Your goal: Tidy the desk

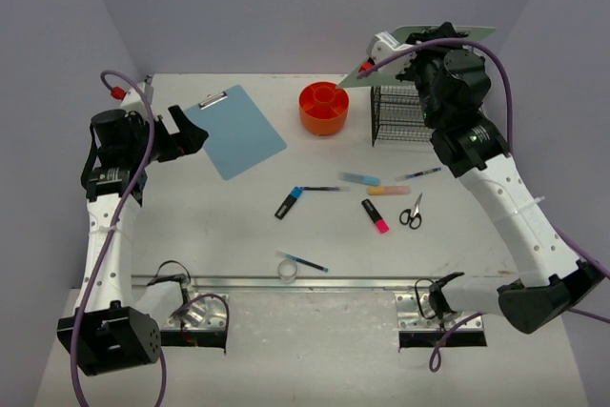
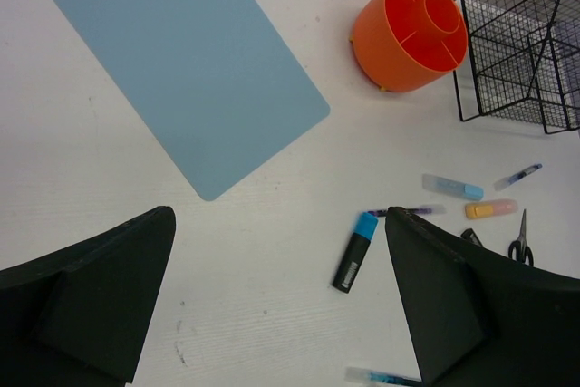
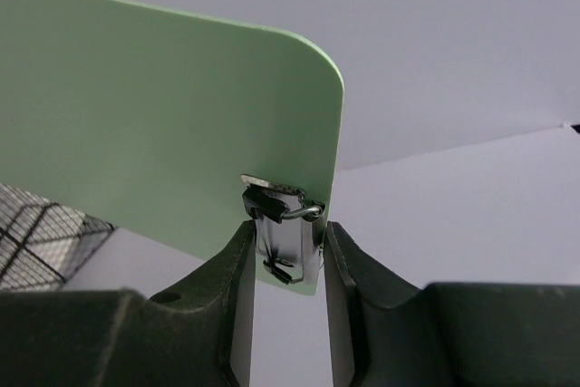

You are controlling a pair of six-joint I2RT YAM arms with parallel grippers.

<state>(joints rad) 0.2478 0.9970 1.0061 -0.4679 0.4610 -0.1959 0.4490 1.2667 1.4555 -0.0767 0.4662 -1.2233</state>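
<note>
Print on blue-capped marker (image 2: 353, 251) too small to read. White flat desk (image 1: 191, 226), metal rail along front, lavender walls around; scissors (image 1: 412, 212) lie mid-surface. Left gripper (image 2: 279, 217) spread wide above it. Right gripper (image 3: 288, 246) pinching green clipboard (image 3: 163, 124) by its clip, raised near wire rack (image 1: 400, 116)

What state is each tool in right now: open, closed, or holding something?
Left tool: open, holding nothing.
Right tool: closed on the green clipboard, gripping it at its metal clip.
</note>
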